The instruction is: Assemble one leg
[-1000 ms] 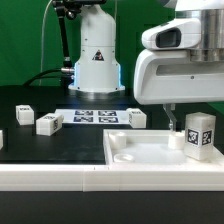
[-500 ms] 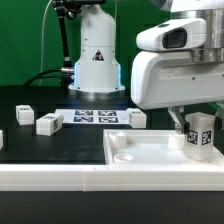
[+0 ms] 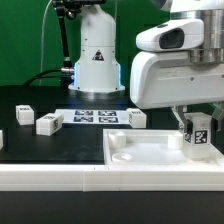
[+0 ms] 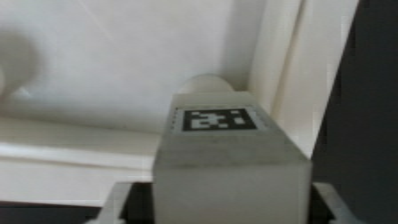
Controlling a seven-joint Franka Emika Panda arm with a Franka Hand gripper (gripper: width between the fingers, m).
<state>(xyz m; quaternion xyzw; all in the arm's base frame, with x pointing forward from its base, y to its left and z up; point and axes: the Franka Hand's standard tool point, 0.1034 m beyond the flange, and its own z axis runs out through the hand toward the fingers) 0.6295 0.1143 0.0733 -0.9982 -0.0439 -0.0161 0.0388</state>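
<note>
**Arm** (image 3: 175, 60): your arm fills the upper right of the exterior view, with its wrist pointing straight down over the right end of the white panel (image 3: 140, 156).

**Tool** (image 3: 193, 122): closed on the leg (image 3: 199, 138), with the jaws pressed against two opposite sides near its top. In the wrist view the leg (image 4: 222, 150) fills the whole gap between the jaws, one tagged face toward the camera.

**Leg**: at the right edge of the frame, upright, held over the panel's near right corner. You cannot tell whether its lower end touches the panel.

**Tabletop** (image 3: 30, 142): dark. The marker board (image 3: 95, 116) lies at centre frame. Four small blocks lie loose, one at the far left edge, two at centre left (image 3: 24, 113) (image 3: 48, 123) and one just right of the board (image 3: 136, 118).

**Change**: against half a second ago, the leg sits in much the same place. Against one second ago, the arm's housing has shifted left, and the leg, then a little tilted, stands straighter. The loose blocks lie where they were.
</note>
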